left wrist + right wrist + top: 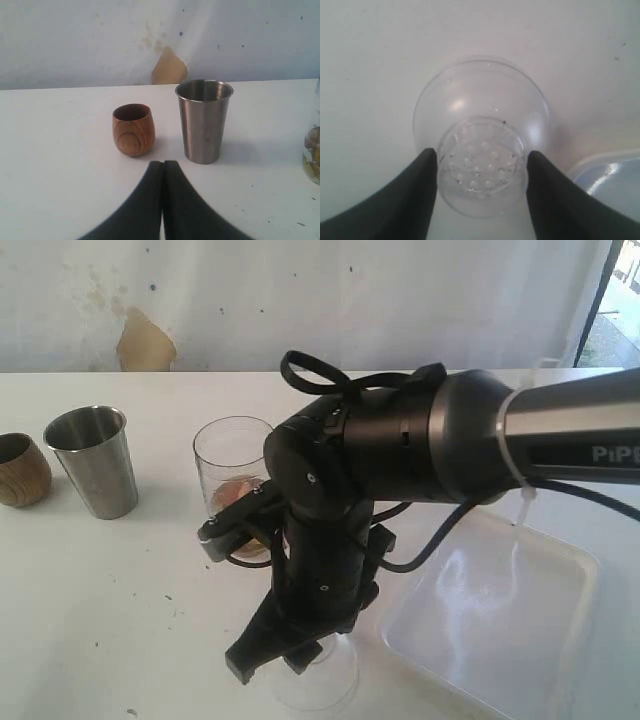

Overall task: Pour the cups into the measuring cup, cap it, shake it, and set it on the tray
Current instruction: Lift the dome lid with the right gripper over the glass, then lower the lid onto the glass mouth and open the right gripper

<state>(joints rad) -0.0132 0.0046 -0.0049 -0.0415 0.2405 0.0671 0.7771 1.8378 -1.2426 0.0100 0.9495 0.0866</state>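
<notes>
The measuring cup [232, 465] stands upright mid-table with brownish contents at its bottom; its edge shows in the left wrist view [313, 155]. The steel tumbler [92, 460] [203, 120] and the wooden cup [20, 470] [133, 129] stand upright to its left. The frosted cup is out of view. A clear dome lid [320, 685] [482, 165] lies on the table near the front edge. My right gripper [290, 660] [481, 155] is closed on the lid's top. My left gripper [163, 162] is shut and empty, pointing between the wooden cup and the tumbler.
The white tray [560, 570] [612, 175] lies at the right, just beside the lid. The right arm [420, 450] reaches across the middle and hides part of the measuring cup. A white wall runs behind the table.
</notes>
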